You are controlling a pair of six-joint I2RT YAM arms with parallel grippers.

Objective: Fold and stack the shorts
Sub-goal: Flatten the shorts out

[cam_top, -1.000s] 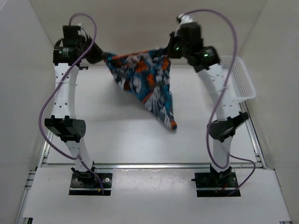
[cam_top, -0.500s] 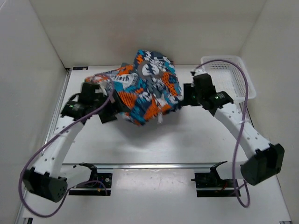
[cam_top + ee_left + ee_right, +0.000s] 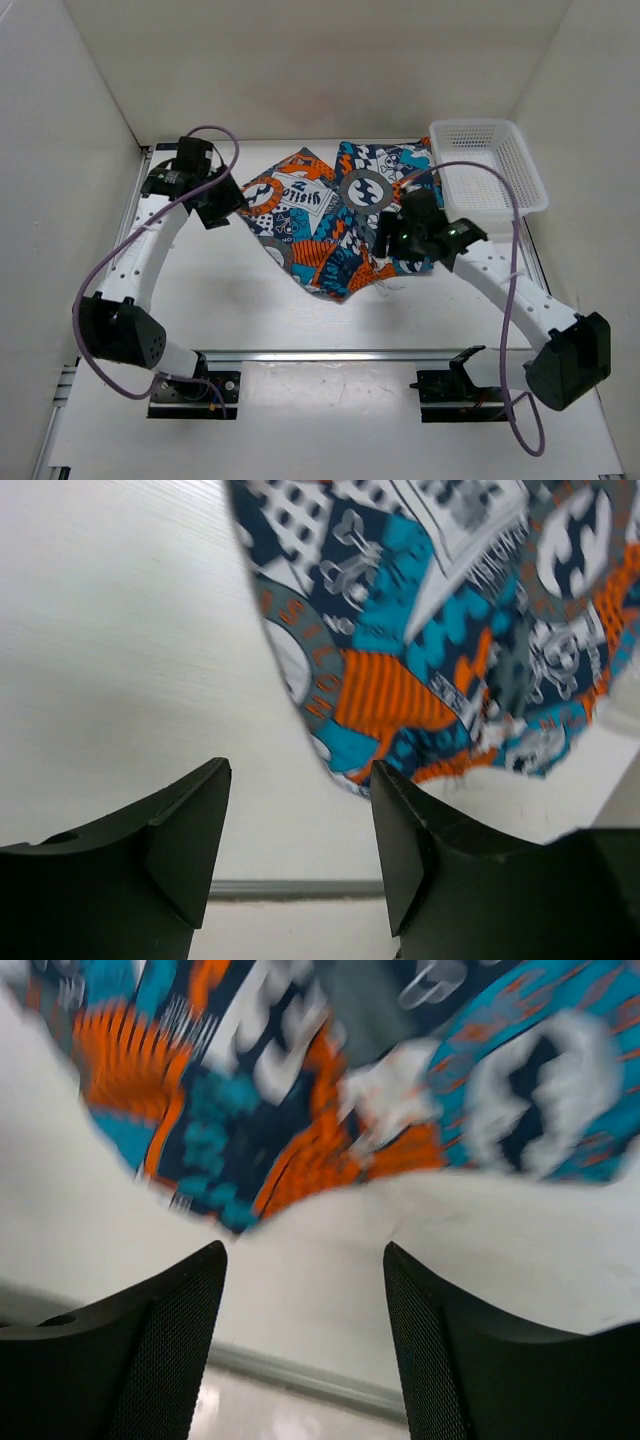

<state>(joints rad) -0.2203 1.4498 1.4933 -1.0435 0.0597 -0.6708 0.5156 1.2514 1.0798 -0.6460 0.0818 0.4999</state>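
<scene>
White walls are boxing in a pale table (image 3: 250, 300), and I am working over its far half. My left pincer (image 3: 298, 780) is gaping wide, with nothing between its fingers and the cloth's edge lying just beyond. My right pincer (image 3: 305, 1255) is gaping likewise, empty, hanging at the cloth's near right edge. The shorts (image 3: 330, 215) are lying between the two, spread but rumpled, one corner pointing toward me and the far right corner near the basket (image 3: 490, 165). I am judging them light, limp and a little slippery (nothing here to break), so I am reckoning on pinching two corners of one edge, one per pincer. The print is shouting in patches of orange, teal, navy and white, with wave logos and lettering.
</scene>
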